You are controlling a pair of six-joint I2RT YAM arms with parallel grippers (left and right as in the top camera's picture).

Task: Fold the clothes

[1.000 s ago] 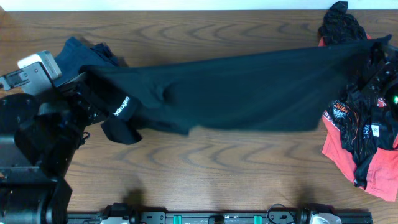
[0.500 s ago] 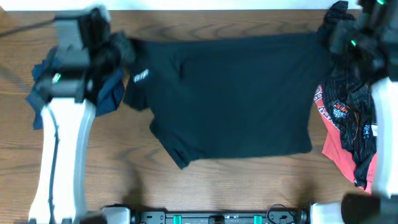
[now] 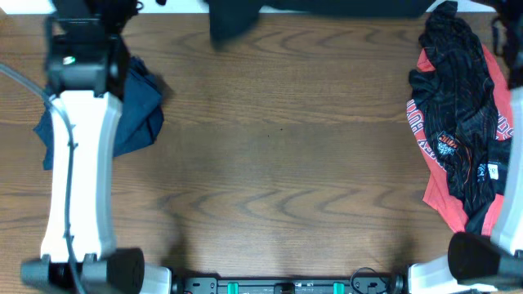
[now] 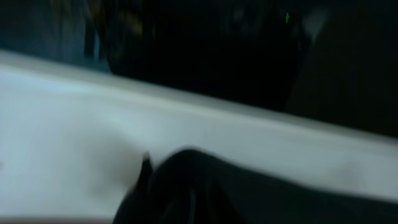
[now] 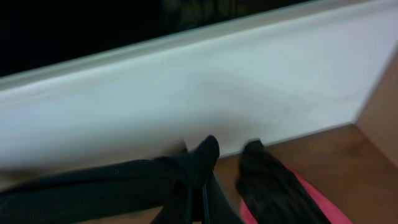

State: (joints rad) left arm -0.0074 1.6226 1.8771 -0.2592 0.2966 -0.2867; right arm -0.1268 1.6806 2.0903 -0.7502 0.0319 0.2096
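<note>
The black shirt [image 3: 233, 20] is stretched along the table's far edge, and only its lower hem and one hanging corner show in the overhead view. Both grippers are past the top of that view. In the left wrist view, blurred dark cloth [image 4: 205, 193] fills the spot where my left gripper [image 4: 199, 208] is, so it looks shut on the shirt. In the right wrist view my right gripper [image 5: 202, 196] is shut on a bunched corner of the black shirt [image 5: 124, 180], which stretches off to the left.
A crumpled blue garment [image 3: 135, 106] lies at the far left under the left arm [image 3: 78, 163]. A pile of red and black clothes [image 3: 462, 122] lies at the right, next to the right arm [image 3: 511, 212]. A white wall [image 5: 186, 93] stands behind the table.
Both arms have swung the black shirt away from me, from hanging over the table's middle to the far edge, nearly out of the overhead view. The wood it covered now shows.
</note>
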